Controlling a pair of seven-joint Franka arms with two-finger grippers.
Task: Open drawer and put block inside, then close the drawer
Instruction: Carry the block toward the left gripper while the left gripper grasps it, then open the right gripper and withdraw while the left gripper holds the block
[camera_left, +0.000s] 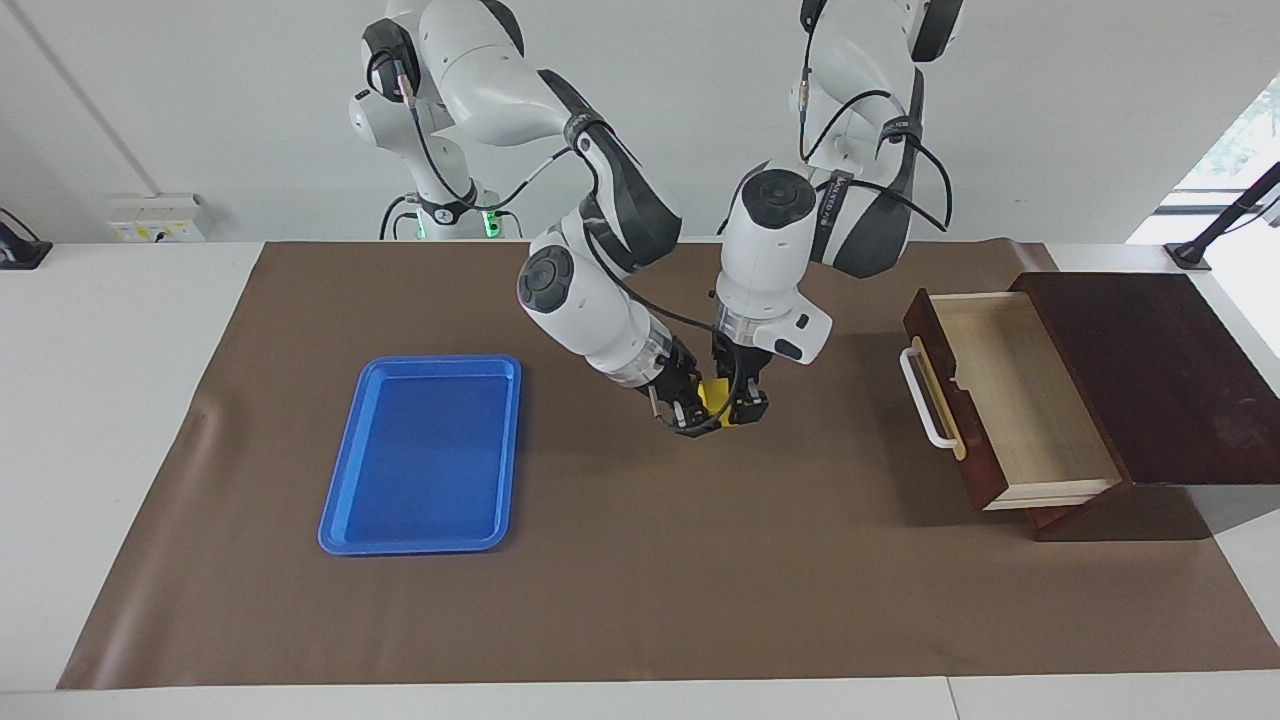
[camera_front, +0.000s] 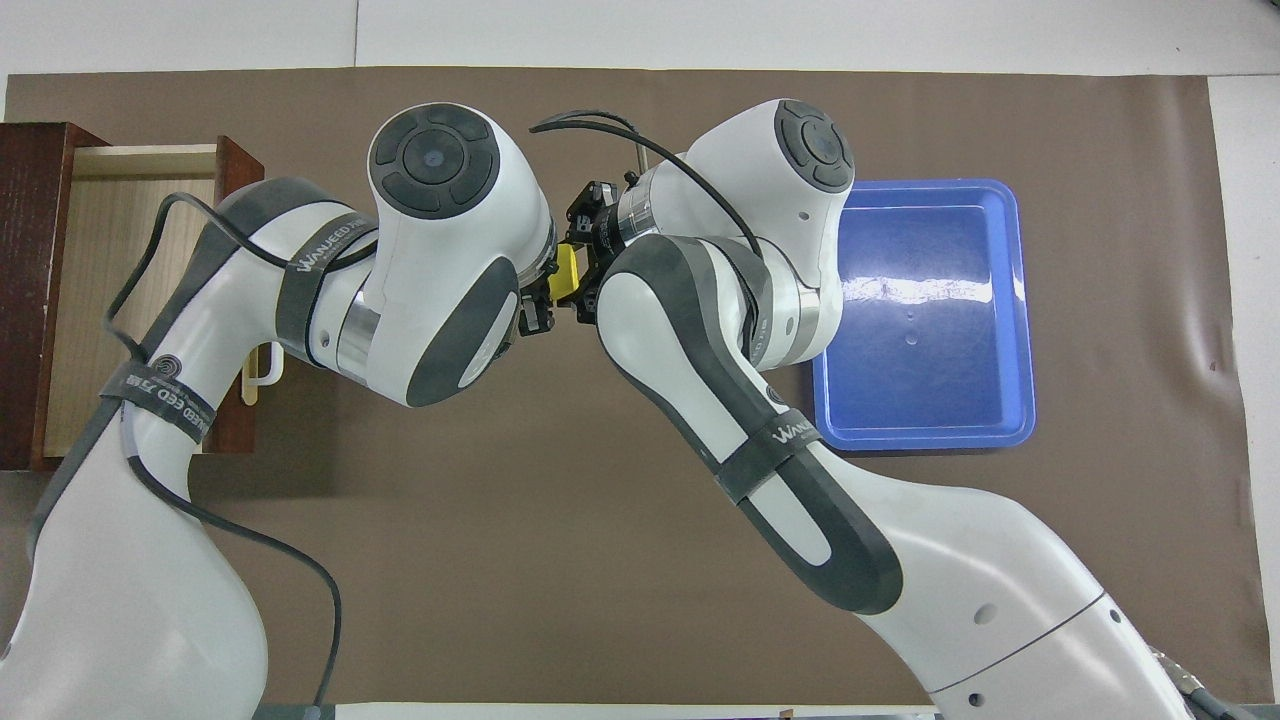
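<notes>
1. The drawer (camera_left: 1010, 400) stands pulled out of its box (camera_left: 1150, 375) at my left arm's end of the table; its pale inside holds nothing. The tray (camera_left: 425, 455), toward my right arm's end, is bare too.
2. The block (camera_left: 714, 396) is up in the air between my two grippers, over the mat (camera_left: 640, 560) between tray and drawer. My left gripper (camera_left: 748, 408) and my right gripper (camera_left: 692, 418) are both clenched on the block from either side.
3. From overhead my arms cover most of both grippers and part of the drawer; only a sliver of the block (camera_front: 566, 274) shows. How each fingertip sits on the block I cannot make out.
4. Bare mat lies all round below the grippers, and between them and the drawer's handle (camera_left: 925, 398).
</notes>
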